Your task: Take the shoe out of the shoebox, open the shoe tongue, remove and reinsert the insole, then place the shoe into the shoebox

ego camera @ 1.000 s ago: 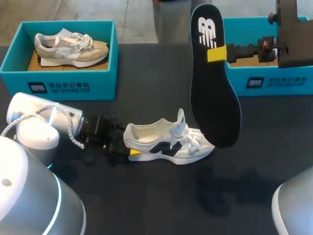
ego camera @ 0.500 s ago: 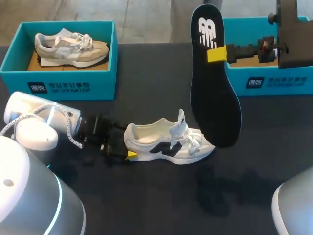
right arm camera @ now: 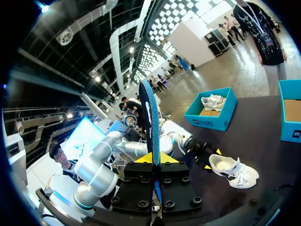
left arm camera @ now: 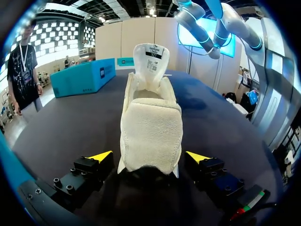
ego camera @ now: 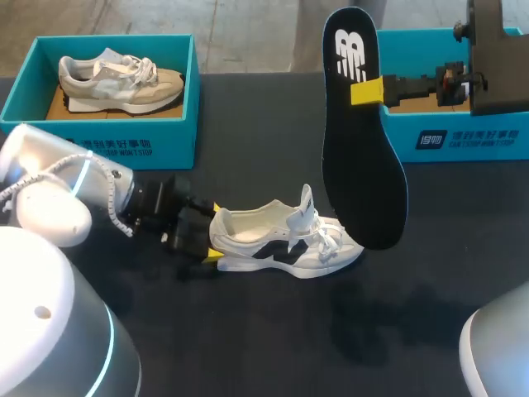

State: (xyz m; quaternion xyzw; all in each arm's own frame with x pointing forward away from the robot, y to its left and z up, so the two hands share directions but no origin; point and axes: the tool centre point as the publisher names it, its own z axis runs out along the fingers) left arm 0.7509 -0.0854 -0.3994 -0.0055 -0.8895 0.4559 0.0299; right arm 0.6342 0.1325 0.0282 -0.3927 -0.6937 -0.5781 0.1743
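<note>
A white shoe (ego camera: pixel 281 241) with a black side mark lies on the dark table, toe to the right and tongue raised. My left gripper (ego camera: pixel 215 233) stands open at its heel, one yellow tip on each side. In the left wrist view the heel (left arm camera: pixel 150 127) sits between the fingers of the left gripper (left arm camera: pixel 149 156), with a gap at both pads. High over the table, my right gripper (ego camera: pixel 366 91) is shut on the black insole (ego camera: pixel 357 165), which hangs down, its lower end above the shoe's toe. Seen from the right wrist, the insole (right arm camera: pixel 150 117) stands edge-on in the right gripper (right arm camera: pixel 154 159).
A teal shoebox (ego camera: pixel 25 124) at the back left holds a beige shoe (ego camera: pixel 116 80). A second teal shoebox (ego camera: pixel 463 136) stands at the back right, behind my right arm. Bare dark table lies in front of the white shoe.
My left gripper has opened wider around the heel, and the left arm has shifted slightly toward the back. The shoe, the insole and the right arm have stayed put.
</note>
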